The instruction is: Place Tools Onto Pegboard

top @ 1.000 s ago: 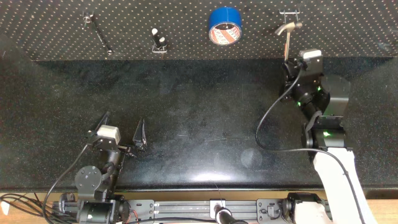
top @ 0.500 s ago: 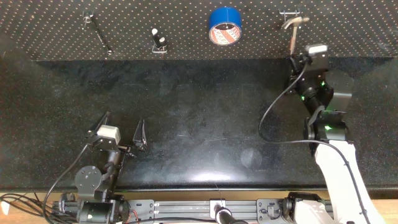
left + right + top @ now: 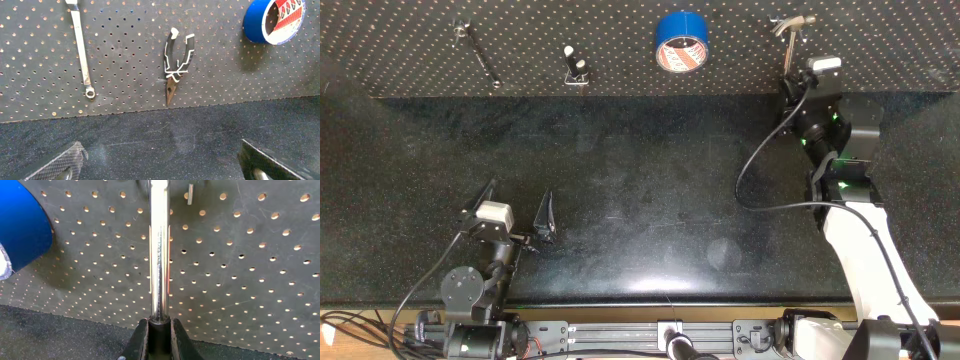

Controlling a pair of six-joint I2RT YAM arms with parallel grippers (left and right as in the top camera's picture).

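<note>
Four items on the pegboard [image 3: 880, 45]: wrench [image 3: 478, 52] far left, pliers [image 3: 577, 65] next, blue tape roll [image 3: 681, 42] mid, hammer [image 3: 787, 50] on the right. The hammer is head up, with its head at the metal hook [image 3: 786, 19] near the board's top edge; can't tell if it's fully seated. Chrome shaft [image 3: 159, 255] runs straight down, its lower end standing out from the board. Right jaws are clamped tight on the black grip at the shaft's lower end, just above where board meets bench [image 3: 640, 180]. Nearest neighbour is the tape roll, beside the shaft but apart from it. One hook peg [image 3: 190, 194] sticks out just beside the shaft's upper part. The right arm's black cable [image 3: 740, 200] loops out over the bench, left of the arm. Left jaws sit low over the bench's front left, spread wide, holding nothing. They face the wrench and pliers and are well apart from both. Pliers hang nose down.
</note>
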